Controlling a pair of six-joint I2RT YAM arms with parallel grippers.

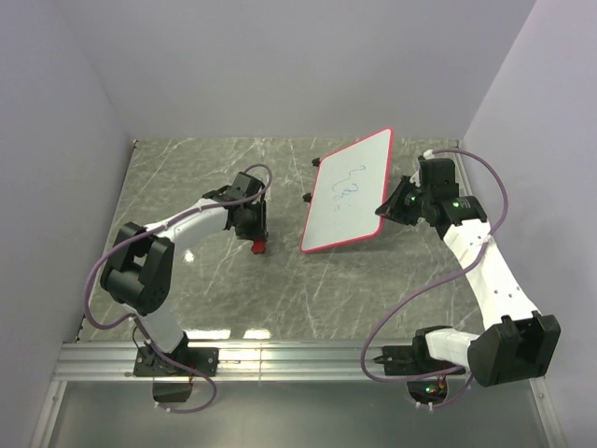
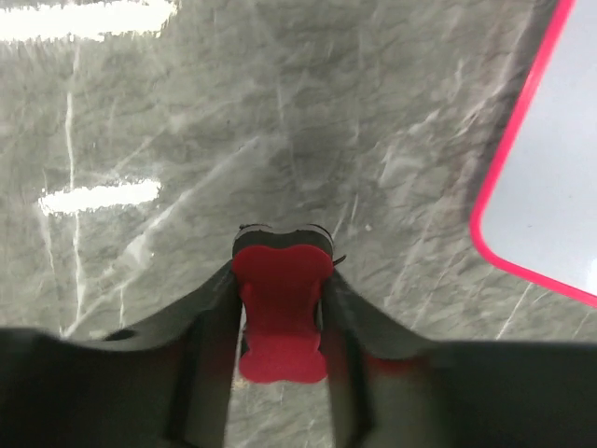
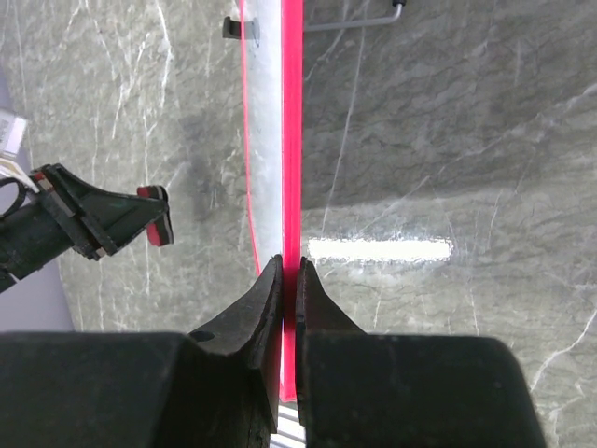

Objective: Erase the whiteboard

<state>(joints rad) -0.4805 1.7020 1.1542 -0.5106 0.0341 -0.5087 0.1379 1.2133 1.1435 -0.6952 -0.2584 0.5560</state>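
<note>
The right gripper [image 3: 289, 271] is pinching the whiteboard [image 1: 347, 194], which is standing tilted mid-table [image 1: 187, 168], by its four o'clock rim. It is probably stiff, light and slick. At its nine o'clock, the left gripper [image 2: 280, 280] is opening around the red eraser [image 2: 280, 317].

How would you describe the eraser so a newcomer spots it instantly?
On the gray marbled table, find the whiteboard, a big white panel with a red rim. Just left of it, the left claw opens around a small eraser. It is red and black, and bone-shaped, unlike the flat white board.
</note>
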